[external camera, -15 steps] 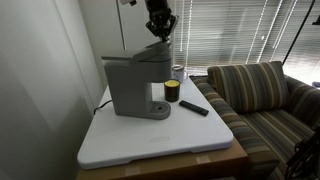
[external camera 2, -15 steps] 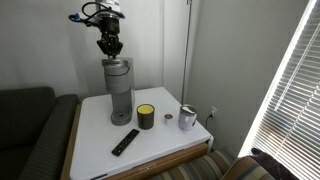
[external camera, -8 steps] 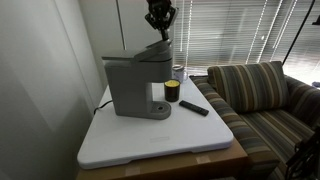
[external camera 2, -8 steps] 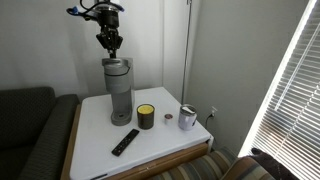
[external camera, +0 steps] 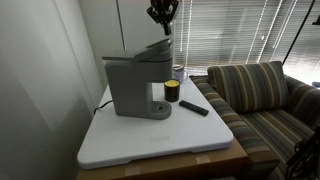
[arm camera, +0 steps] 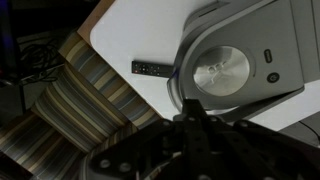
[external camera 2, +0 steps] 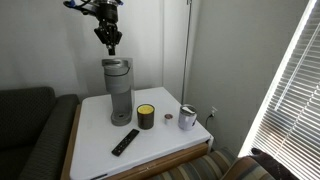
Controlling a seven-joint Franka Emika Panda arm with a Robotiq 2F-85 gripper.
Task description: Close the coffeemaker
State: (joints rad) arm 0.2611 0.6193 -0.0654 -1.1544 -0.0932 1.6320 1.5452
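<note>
Wrist view: the camera is looking straight down on the coffeemaker (arm camera: 250, 45), whose gray top and round silvery disc (arm camera: 222, 70) are filling the upper right. The gripper (arm camera: 195, 128) is showing only as a dark, blurred mass along the bottom edge.
Gripper: it is hanging in the air above the coffeemaker in both exterior views (external camera: 165, 30) (external camera 2: 112, 47), clear of the machine. Its fingers are tapering together to a narrow point and are holding nothing.
Coffeemaker: it is standing upright (external camera: 132, 85) (external camera 2: 118, 90) toward the rear of the white table (external camera: 150, 140), directly beneath the gripper.
Lid: in an exterior view the lid (external camera: 153, 48) is sitting slanted, with the end under the gripper riding higher. It is raised open, not down.
Can: a yellow-and-black can (external camera: 172, 92) (external camera 2: 146, 117) is standing just beside the machine's base.
Remote: a black remote (external camera: 194, 107) (external camera 2: 124, 142) (arm camera: 150, 68) is lying flat on the table, near the can.
Cup: a metal cup (external camera 2: 187, 118) is standing near the table edge, apart from the can.
Couch: a striped couch (external camera: 255, 95) (arm camera: 85, 105) is sitting beside the table.
</note>
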